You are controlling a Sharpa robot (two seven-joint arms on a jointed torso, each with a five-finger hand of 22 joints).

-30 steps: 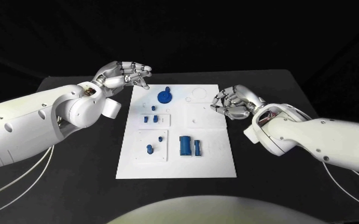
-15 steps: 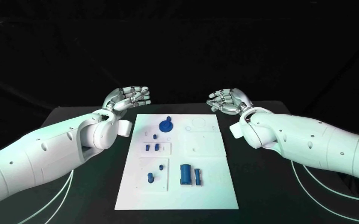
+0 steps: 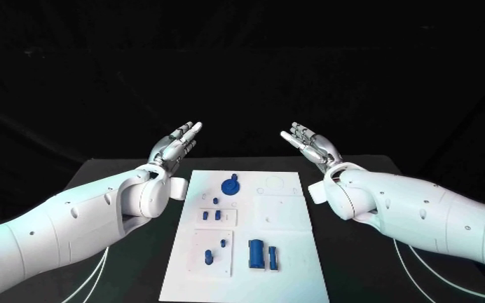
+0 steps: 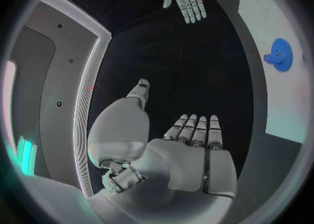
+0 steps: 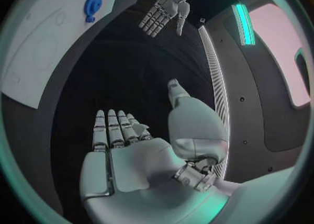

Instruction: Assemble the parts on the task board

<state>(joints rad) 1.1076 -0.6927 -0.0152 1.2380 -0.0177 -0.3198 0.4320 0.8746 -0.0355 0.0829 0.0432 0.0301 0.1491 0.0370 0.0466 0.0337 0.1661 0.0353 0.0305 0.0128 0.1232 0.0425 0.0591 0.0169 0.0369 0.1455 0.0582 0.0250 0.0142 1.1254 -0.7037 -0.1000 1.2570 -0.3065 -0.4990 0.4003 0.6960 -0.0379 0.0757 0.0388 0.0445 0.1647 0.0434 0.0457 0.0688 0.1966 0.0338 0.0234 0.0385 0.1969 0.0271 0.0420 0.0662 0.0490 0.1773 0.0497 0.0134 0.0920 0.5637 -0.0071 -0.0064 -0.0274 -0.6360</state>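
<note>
Both hands are hovering raised beyond the far end of the task board, clear of it and touching nothing. Left hand: fingers extended and flat, palm empty; the left wrist view is showing the same flat, empty palm. Right hand: likewise stretched out, fingers straight, nothing in it; the right wrist view is confirming this.

The task board is lying flat on the black tabletop, between the two arms. Parts on it:
- a round blue disc part sitting near the far end of the board, with a small knob on its far edge;
- two small blue pegs side by side in a small square panel just nearer than the disc;
- another two small blue pieces in the larger square panel on the near left section;
- two blue cylinders lying side by side, just right of that panel.

Judgement on progress: several parts are appearing to sit in or on their panels, but whether each is fully seated cannot be told. The right half of the board is showing pale circular and square outlines with no blue in them, so some stations are looking unfilled. With both hands empty and off the board, no assembly step is under way at this moment; remaining work is probably picking a loose part and placing it into an open recess.
</note>
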